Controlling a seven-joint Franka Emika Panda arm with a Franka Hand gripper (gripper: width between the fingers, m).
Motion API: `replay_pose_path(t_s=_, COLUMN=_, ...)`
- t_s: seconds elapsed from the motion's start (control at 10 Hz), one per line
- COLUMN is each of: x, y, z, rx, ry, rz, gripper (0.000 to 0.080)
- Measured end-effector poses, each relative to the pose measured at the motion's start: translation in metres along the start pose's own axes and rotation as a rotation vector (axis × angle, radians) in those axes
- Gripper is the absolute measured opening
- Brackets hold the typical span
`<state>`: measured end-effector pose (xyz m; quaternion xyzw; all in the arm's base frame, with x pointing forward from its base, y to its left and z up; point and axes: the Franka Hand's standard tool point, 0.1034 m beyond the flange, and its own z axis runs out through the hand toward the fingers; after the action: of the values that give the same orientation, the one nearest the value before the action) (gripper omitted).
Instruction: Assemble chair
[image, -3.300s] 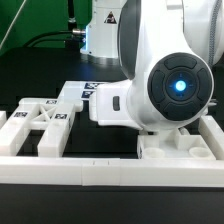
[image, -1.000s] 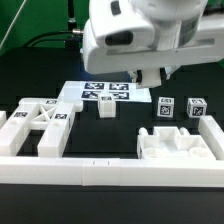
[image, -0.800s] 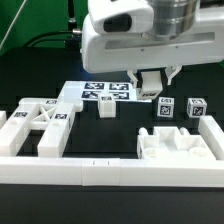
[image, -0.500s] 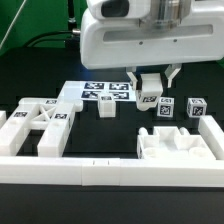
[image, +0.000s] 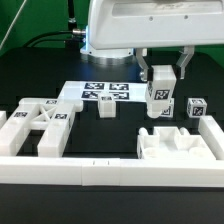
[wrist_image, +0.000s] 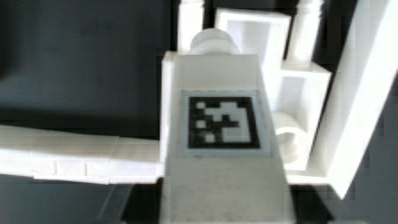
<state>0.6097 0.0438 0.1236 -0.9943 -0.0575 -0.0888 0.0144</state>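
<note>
My gripper (image: 160, 72) is shut on a long white chair piece (image: 158, 98) that carries a square tag. It holds the piece upright above the table, right of the middle in the exterior view. In the wrist view the same piece (wrist_image: 222, 120) fills the middle and runs out from between the dark fingers (wrist_image: 139, 196). Other chair parts lie on the table: a small tagged block (image: 107, 107), another tagged block (image: 197, 107) at the exterior view's right, a wide frame part (image: 35, 125) at its left, and a blocky part (image: 175, 146) at the front right.
The marker board (image: 100, 91) lies flat at the back middle, behind the small block. A long low white border rail (image: 110, 170) runs along the front. More white parts (wrist_image: 294, 60) show beyond the held piece in the wrist view.
The arm has swung up and toward the exterior view's right with the white piece in the gripper. The piece now hangs in front of a tagged block that showed before.
</note>
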Motion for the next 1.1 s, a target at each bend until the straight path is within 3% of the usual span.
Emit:
replay_pose_path(t_s=0.2, x=0.004, y=-0.008, z=-0.002, rx=-0.007, ry=0.059, rz=-0.013, gripper=0.0287)
replay_pose_path(t_s=0.6, x=0.036, y=-0.043, z=0.0, rx=0.006, ry=0.097, rz=-0.065, gripper=0.0287)
replay_pose_path(t_s=0.9, x=0.037, y=-0.039, z=0.001, rx=0.003, ry=0.125, rz=-0.063, gripper=0.0287)
replay_pose_path(t_s=1.1, x=0.043, y=-0.037, z=0.003, rx=-0.006, ry=0.256, rz=-0.058, gripper=0.0287)
